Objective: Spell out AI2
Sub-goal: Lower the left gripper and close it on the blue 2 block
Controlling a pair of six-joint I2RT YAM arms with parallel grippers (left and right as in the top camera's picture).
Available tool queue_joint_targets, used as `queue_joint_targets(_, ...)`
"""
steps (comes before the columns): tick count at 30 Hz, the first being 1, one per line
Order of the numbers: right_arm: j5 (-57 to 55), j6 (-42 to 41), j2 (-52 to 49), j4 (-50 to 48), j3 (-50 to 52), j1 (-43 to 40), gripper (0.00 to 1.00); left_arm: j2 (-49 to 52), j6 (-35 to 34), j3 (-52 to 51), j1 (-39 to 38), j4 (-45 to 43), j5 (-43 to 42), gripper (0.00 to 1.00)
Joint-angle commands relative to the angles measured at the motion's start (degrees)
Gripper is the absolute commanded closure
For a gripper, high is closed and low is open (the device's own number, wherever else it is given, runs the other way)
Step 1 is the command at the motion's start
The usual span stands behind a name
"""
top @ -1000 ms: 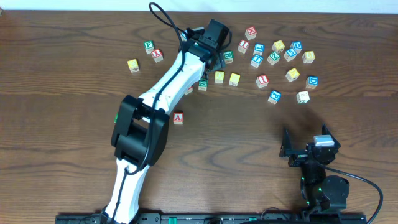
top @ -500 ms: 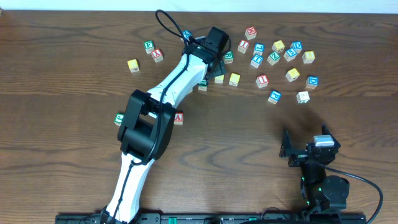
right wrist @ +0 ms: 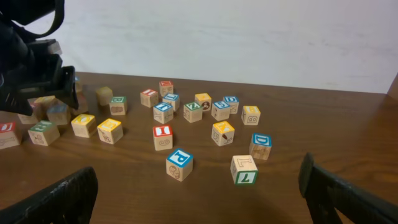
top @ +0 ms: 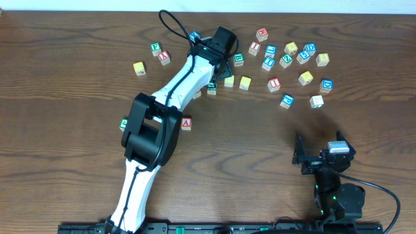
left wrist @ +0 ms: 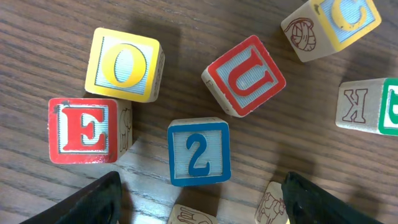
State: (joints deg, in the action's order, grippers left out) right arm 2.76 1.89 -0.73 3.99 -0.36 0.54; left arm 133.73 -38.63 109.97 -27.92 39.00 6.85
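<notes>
The left gripper [left wrist: 202,202] hangs wide open by the small wooden cube with a blue 2 [left wrist: 199,152]; centre over it, then drop straight

Table [top: 65,162]: dk brown wood grain. 2 cube [left wrist: 199,152]: blue frame + blue numeral on pale, fine-striped face. E cube [left wrist: 83,130], left of it: red frame, red letter. O cube [left wrist: 124,64], far left: yellow frame & letter. U cube [left wrist: 244,74], far right: red frame, red letter. A cube [top: 186,122]: red letter, pale face. I cube [top: 274,83], right grp: red frame. Left arm [top: 183,77]: white w/ black joints.
</notes>
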Motion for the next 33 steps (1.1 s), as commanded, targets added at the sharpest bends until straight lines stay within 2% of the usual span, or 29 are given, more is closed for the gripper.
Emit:
queue_joint_targets(1,-0.3,-0.6,0.2,0.3,0.0,-0.5,0.01,0.1,-0.3,1.3,1.4,0.3,-2.3,0.20)
queue_joint_targets(5,-0.3,-0.6,0.2,0.3,0.0,-0.5,0.01,0.1,-0.2,1.3,2.8,0.7,-4.8,0.20)
queue_joint_targets(13,-0.3,-0.6,0.2,0.3,0.0,-0.5,0.01,0.1,0.2,1.3,2.7,0.8,-4.8,0.23)
queue_joint_targets(33,-0.3,-0.6,0.2,0.3,0.0,-0.5,0.01,1.9,0.6,1.3,2.1,-0.6,-4.7,0.23)
